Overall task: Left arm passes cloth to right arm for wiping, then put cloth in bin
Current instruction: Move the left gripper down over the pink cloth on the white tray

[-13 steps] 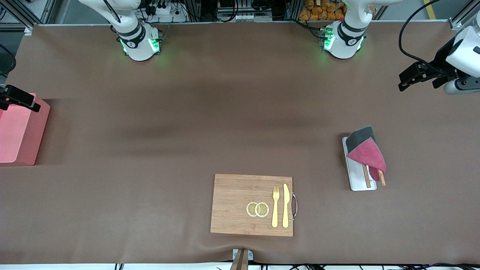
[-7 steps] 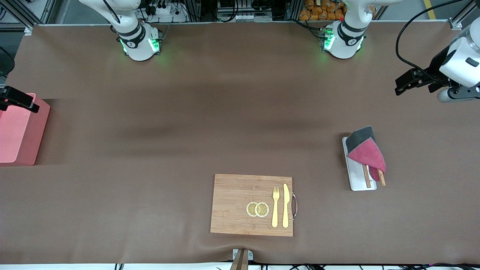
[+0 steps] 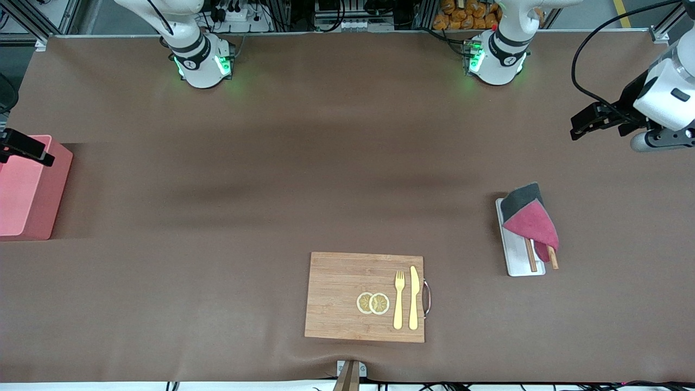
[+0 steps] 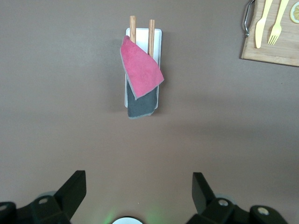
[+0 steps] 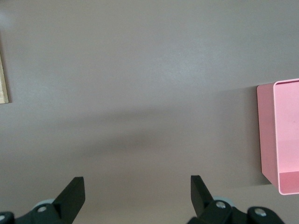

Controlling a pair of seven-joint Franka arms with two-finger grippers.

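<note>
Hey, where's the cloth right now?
The cloth lies draped over the white tray and chopsticks, toward the left arm's end of the table.

No readable text, labels or numbers anywhere (arm base marks illegible)

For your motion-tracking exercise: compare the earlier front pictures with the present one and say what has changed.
The left tool, open and holding nothing, has shifted slightly toward the table's middle, heading for the cloth. The right tool, also open, stayed over the bin. Cloth, white tray and wooden board have not moved.
</note>
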